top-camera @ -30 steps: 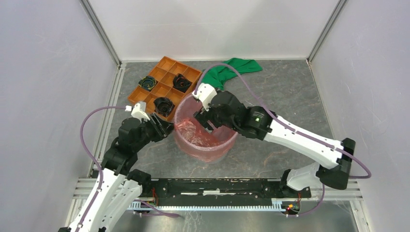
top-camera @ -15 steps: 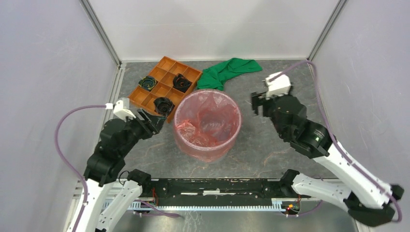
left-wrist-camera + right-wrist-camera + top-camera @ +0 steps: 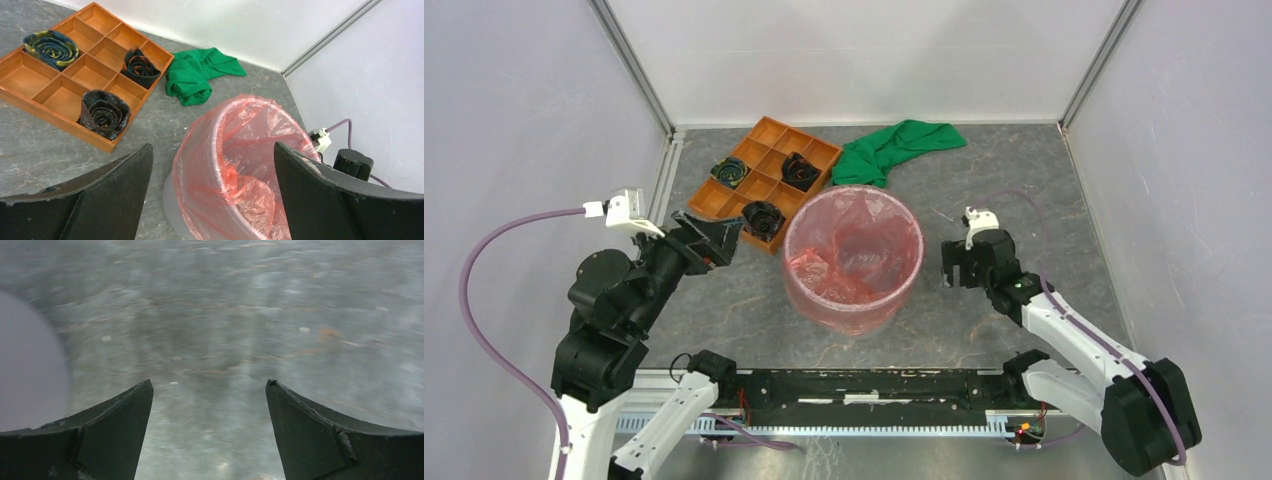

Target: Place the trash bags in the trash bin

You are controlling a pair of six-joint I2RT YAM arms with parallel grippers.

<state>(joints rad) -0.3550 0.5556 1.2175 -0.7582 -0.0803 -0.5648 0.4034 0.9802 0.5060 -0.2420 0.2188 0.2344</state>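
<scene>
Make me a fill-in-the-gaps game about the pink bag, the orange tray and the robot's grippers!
1. The thin red-pink plastic bag lies ____ the round translucent greyish-white plastic bin.
2. The orange compartment tray holds ____ dark rolled-up items.
3. The crumpled cloth near the back wall is ____ in colour.
4. The left gripper and the right gripper are both ____ and hold nothing.

Missing words: inside; three; green; open

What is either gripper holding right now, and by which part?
Nothing. The left gripper and right gripper are both open and empty. The bag lies in the bin.
</scene>
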